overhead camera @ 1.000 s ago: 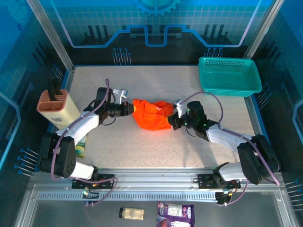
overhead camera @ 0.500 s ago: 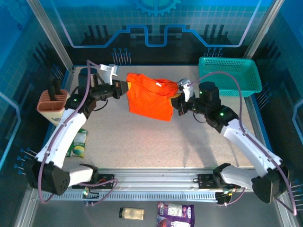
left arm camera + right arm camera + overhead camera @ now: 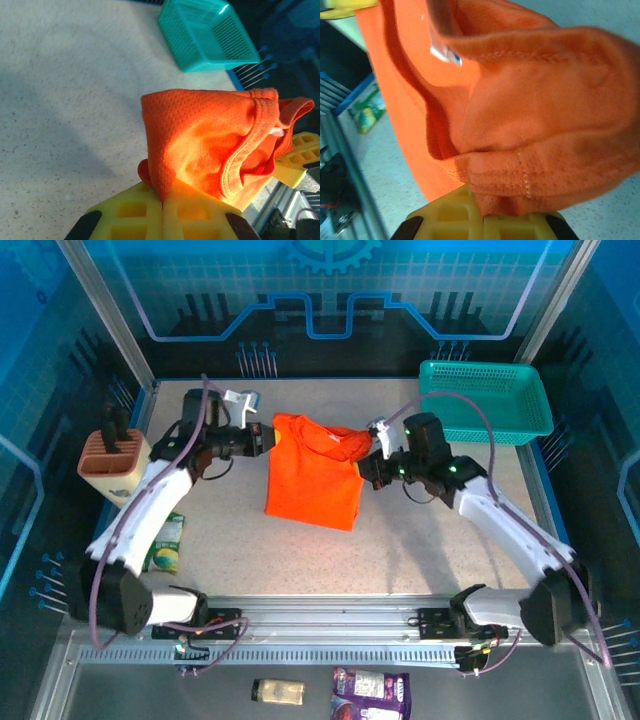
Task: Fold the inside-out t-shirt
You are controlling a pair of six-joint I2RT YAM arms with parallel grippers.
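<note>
Left gripper (image 3: 262, 437): my jaws clamp the inside-out t-shirt (image 3: 312, 480) at its far-left corner | right gripper (image 3: 372, 462): clamps its far-right corner | shirt: spread between them, above mid-table (image 3: 250, 540).

The speckled beige counter (image 3: 300, 560) carries a teal plastic mesh basket (image 3: 485, 400) at its far right corner, a tan slotted holder (image 3: 120, 465) at its left edge, and a green packet (image 3: 165, 545) nearer the front.

The t-shirt (image 3: 315, 480) is at the middle of the table (image 3: 430, 545), between the left gripper (image 3: 267, 437) and the right gripper (image 3: 371, 466), with the mesh basket (image 3: 485, 400) behind it in the far right corner, a slotted holder (image 3: 118, 465) at the left edge and a packet (image 3: 165, 543) before that.
</note>
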